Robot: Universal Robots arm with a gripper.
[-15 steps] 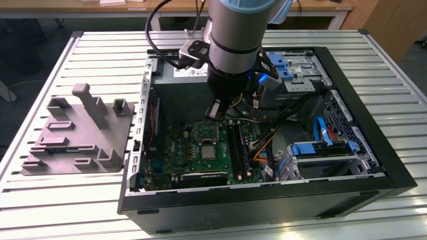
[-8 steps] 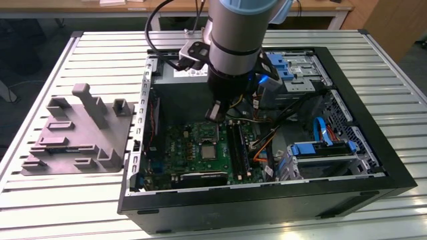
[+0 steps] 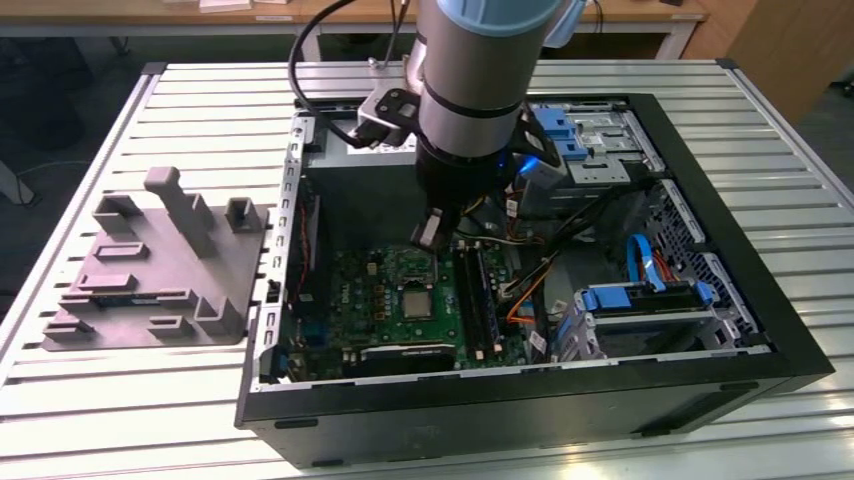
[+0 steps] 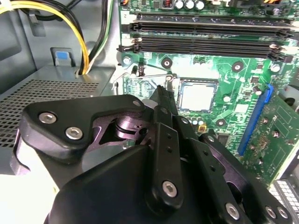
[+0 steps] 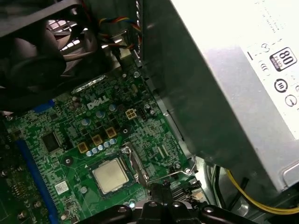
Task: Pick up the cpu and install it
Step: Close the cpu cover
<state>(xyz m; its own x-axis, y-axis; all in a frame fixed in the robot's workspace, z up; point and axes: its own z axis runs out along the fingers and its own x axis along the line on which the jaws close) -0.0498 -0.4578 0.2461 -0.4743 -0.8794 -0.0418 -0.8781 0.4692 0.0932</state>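
Judging by its seat in the dark metal-framed socket (image 5: 117,175) on the green motherboard (image 5: 70,140), the small square silvery cpu (image 5: 110,176) appears installed; gripper (image 4: 163,95) hangs just above beside it, fingers together, holding nothing.

Arm (image 3: 467,90) vertical, wrist down, jaws together

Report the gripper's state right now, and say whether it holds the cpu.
Gripper: shut, holding nothing. It hangs above the motherboard beside the socket; the cpu lies in that socket.
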